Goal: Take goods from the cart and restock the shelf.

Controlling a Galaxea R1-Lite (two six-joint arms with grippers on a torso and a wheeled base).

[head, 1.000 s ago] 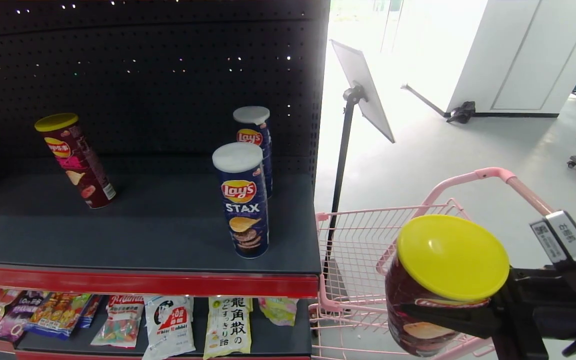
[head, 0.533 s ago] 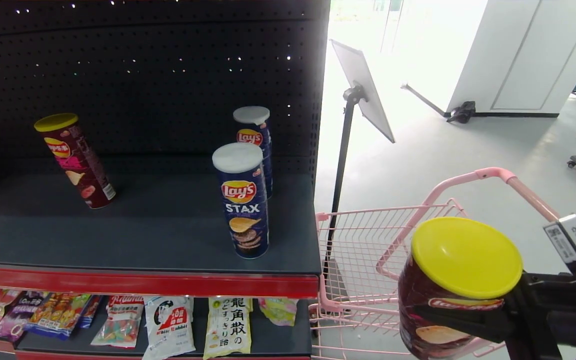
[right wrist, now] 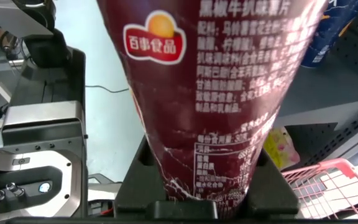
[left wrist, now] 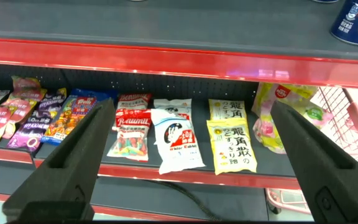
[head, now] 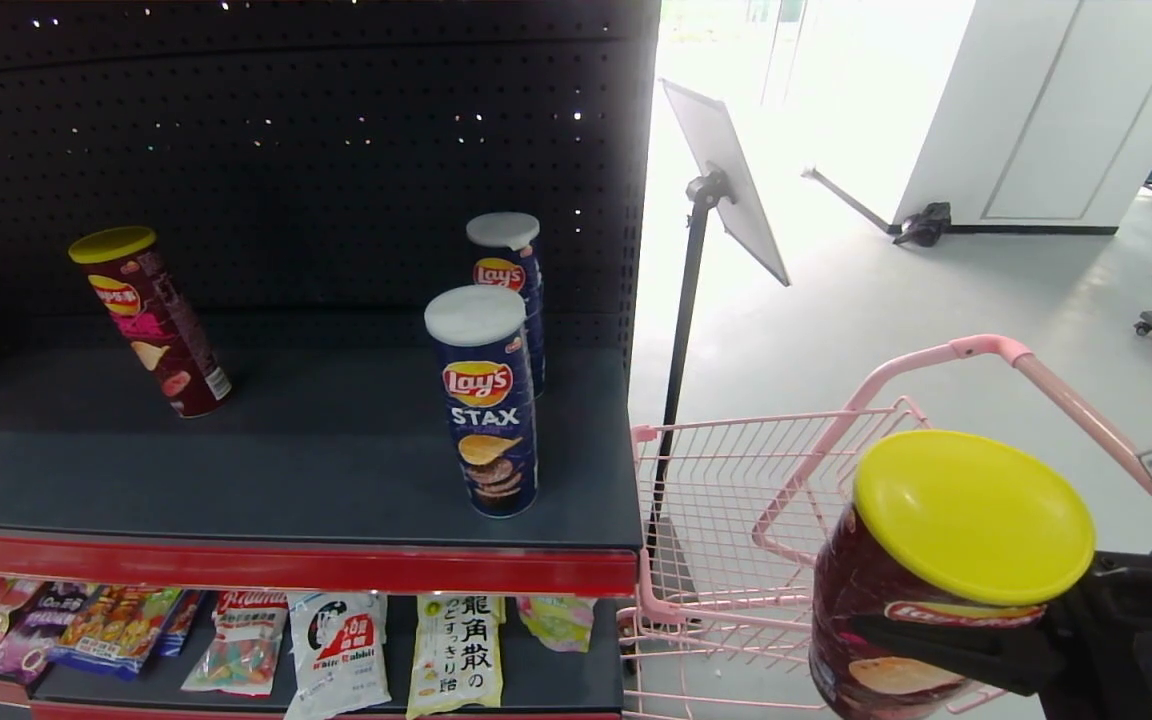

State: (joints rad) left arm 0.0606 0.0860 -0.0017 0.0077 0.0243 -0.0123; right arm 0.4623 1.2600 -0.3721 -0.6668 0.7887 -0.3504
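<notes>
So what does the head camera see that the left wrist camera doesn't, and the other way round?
The head view adds the maroon can and rear blue can on the upper shelf, and the yellow-lidded can held by the right end effector. The left wrist view adds the left end effector, fingers spread open. Both take in the red shelf edge, lower-shelf snack bags, the front blue can and the pink cart.

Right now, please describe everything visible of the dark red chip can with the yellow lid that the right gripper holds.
The dark red cylindrical chip can looks like printed cardboard, closed by a round yellow plastic lid. It tilts slightly, lid up, near the pink wire cart. The black right gripper is clamped around its body; nothing else touches it.
</notes>
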